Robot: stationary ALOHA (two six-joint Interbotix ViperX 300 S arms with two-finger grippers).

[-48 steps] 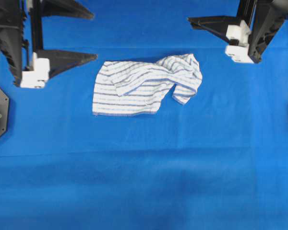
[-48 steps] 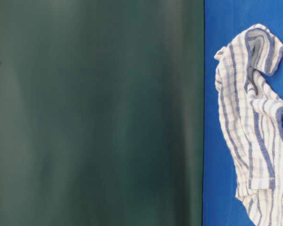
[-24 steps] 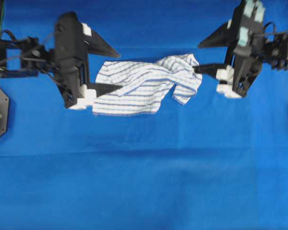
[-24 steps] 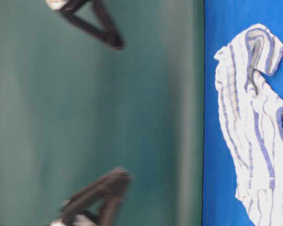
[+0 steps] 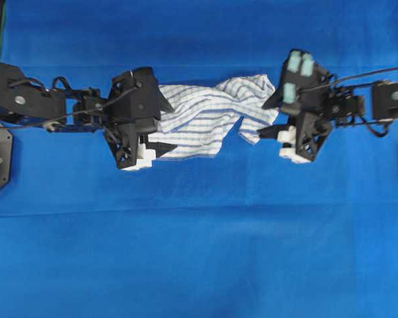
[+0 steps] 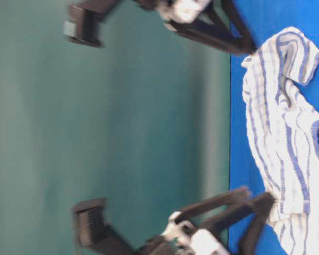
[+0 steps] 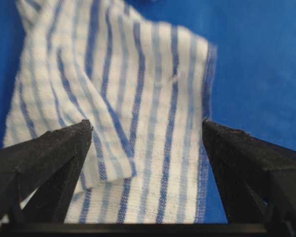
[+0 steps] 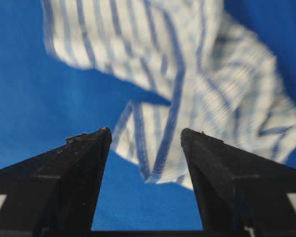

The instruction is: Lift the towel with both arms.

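**2 spread grippers bracket the towel**

In the left wrist view, the left gripper (image 7: 147,129) has its 2 black fingers (image 7: 49,158) spread wide, with nothing between them but air above the towel (image 7: 133,113); the tips straddle the cloth's near end, its hemmed edge just inside the right-hand finger. The right gripper (image 8: 145,134) is likewise released, its 2 fingers (image 8: 84,163) apart and pointing at a folded corner of the towel, holding nothing.

From overhead, the left gripper (image 5: 156,126) overlaps the towel's left end, while the right gripper (image 5: 268,116) sits at its rumpled right end. Whether the tips touch the cloth cannot be told.

The towel (image 5: 209,116) lies rumpled on the blue table cover (image 5: 199,252), between the 2 arms, in the upper middle of the overhead view. The left arm (image 5: 40,106) reaches in from the left edge, the right arm (image 5: 365,106), with teal parts, from the right.
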